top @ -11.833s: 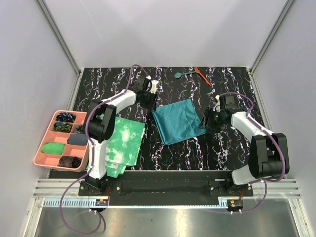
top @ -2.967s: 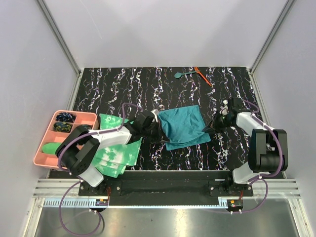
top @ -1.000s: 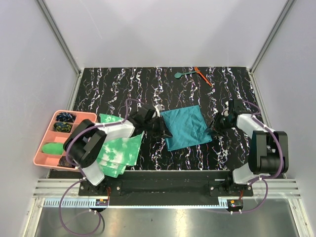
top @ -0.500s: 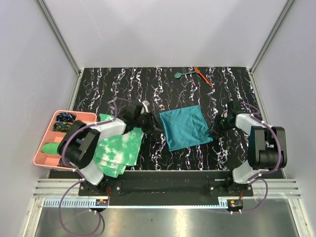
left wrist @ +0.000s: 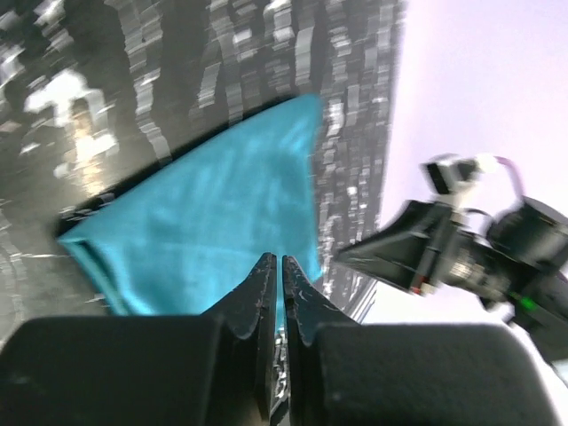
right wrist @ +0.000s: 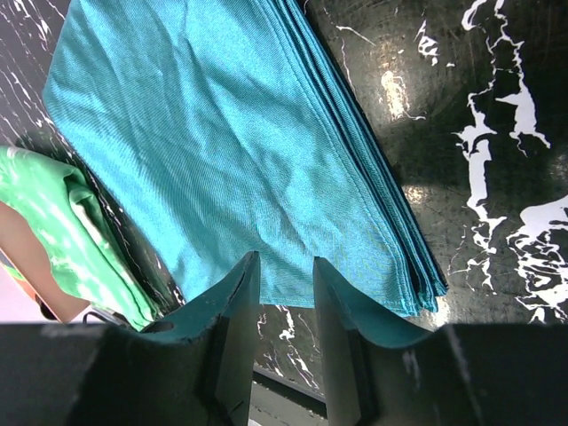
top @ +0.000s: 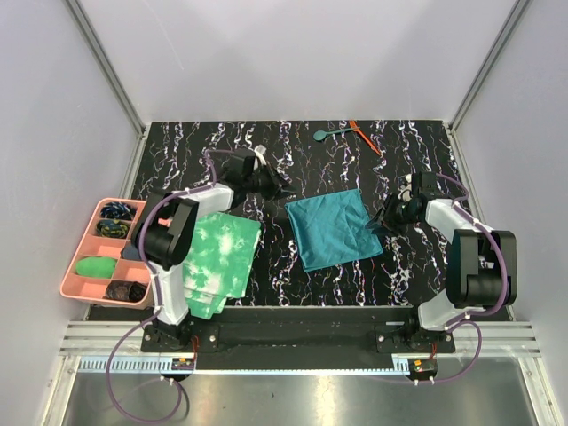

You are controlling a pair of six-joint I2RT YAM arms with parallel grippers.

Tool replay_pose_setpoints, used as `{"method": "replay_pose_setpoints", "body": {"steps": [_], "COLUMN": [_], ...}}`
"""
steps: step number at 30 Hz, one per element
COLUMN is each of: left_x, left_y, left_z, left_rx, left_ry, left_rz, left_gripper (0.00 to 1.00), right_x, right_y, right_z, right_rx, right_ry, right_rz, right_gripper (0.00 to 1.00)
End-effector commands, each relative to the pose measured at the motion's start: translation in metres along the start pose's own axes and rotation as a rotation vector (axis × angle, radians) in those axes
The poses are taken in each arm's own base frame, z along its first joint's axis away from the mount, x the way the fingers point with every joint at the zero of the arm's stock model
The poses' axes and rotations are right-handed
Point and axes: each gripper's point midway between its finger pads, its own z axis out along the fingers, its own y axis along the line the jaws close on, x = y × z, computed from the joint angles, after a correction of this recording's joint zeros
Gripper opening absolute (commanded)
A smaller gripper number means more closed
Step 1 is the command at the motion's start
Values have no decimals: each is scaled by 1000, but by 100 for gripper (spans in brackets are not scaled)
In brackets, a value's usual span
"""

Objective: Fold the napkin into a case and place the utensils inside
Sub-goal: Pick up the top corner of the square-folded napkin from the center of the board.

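Note:
The dark teal napkin (top: 333, 227) lies folded into a flat square of several layers at mid table. It also shows in the left wrist view (left wrist: 213, 213) and the right wrist view (right wrist: 222, 133). My left gripper (top: 273, 184) is shut and empty, off the napkin's far left corner; its tips (left wrist: 273, 260) touch each other. My right gripper (top: 385, 219) is open and empty at the napkin's right edge; its tips (right wrist: 284, 262) hover over the middle of that edge. The teal spoon (top: 327, 134) and the orange-red stick utensil (top: 364, 137) lie at the far edge. No slim case shows.
A stack of green-and-white tie-dye cloths (top: 217, 262) lies left of the napkin and shows in the right wrist view (right wrist: 71, 240). A pink compartment tray (top: 78, 253) with small items stands at the left edge. The right arm (left wrist: 444, 257) shows in the left wrist view.
My left gripper has drawn away from the napkin's left edge and risen. The napkin now lies flat and free. My right gripper has stayed by its right edge.

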Motion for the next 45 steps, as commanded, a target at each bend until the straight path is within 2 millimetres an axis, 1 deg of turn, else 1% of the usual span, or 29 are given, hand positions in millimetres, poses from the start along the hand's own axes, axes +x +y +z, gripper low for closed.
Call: {"method": "replay_pose_setpoints", "body": {"steps": [1,2,3,5,6,7,8,9,10,12,13,15,16,18,19,21,25,26,29,36,37,39,41,42,43,45], "left_x": [0,2,6,10,20,21,24,32,34,48,49,60,62,69,71,78,82,83,83,82,81,82,82,84,85,93], "left_y": [2,8,12,12,13,7,9,10,2,9,1,7,3,6,4,7,7,6,4,-6,-6,-6,-6,-3,-2,1], "left_z": [13,15,15,13,12,8,6,3,-3,-8,-13,-18,-21,-24,-26,-28,-31,-31,-32,-36,-36,-37,-37,-36,-35,-29], "left_rx": [22,2,-19,-39,-62,-63,-85,-104,-100,-139,-127,-158,-153,-160,-153,-156,-156,-153,-149,-130,-132,-133,-135,-139,-141,-147], "left_ry": [28,28,39,31,50,47,42,55,44,51,39,53,51,67,72,85,89,90,89,82,80,81,82,88,92,113], "left_rz": [-8,12,18,73,88,117,151,162,186,215,238,254,263,263,264,267,264,264,264,273,273,277,281,278,280,279], "left_gripper": [8,7,7,7,7,7,7,7,7,7,7,7,7,7,7,7,7,7,7,7,7,7,7,7,7,7], "right_x": [-5,-3,-4,0,1,3,5,6,9,14,16,18,19,21,22,23,25,27,27,29,28,27,27,25,24,21], "right_y": [6,2,-11,-24,-35,-38,-42,-46,-49,-52,-53,-54,-55,-57,-56,-56,-54,-54,-52,-51,-51,-50,-45,-41,-37,-20], "right_z": [-2,-2,-1,-5,-5,-9,-10,-12,-12,-12,-13,-13,-13,-13,-12,-11,-11,-11,-10,-8,-9,-9,-9,-9,-9,-9], "right_rx": [-19,1,61,134,188,209,227,249,258,270,273,275,278,280,273,272,257,253,239,231,229,224,198,179,157,110], "right_ry": [-13,-16,-33,-44,-62,-66,-69,-78,-69,-50,-45,-44,-42,-38,-35,-26,-19,-13,-13,1,-1,-7,-4,-9,-10,-15], "right_rz": [0,8,19,39,47,53,55,55,55,57,55,49,52,54,50,52,51,51,53,49,46,43,37,21,14,-26], "right_gripper": [38,38,38,39,40,40,40,40,38,36,36,36,35,35,35,35,35,33,33,25,22,18,9,3,1,0]}}
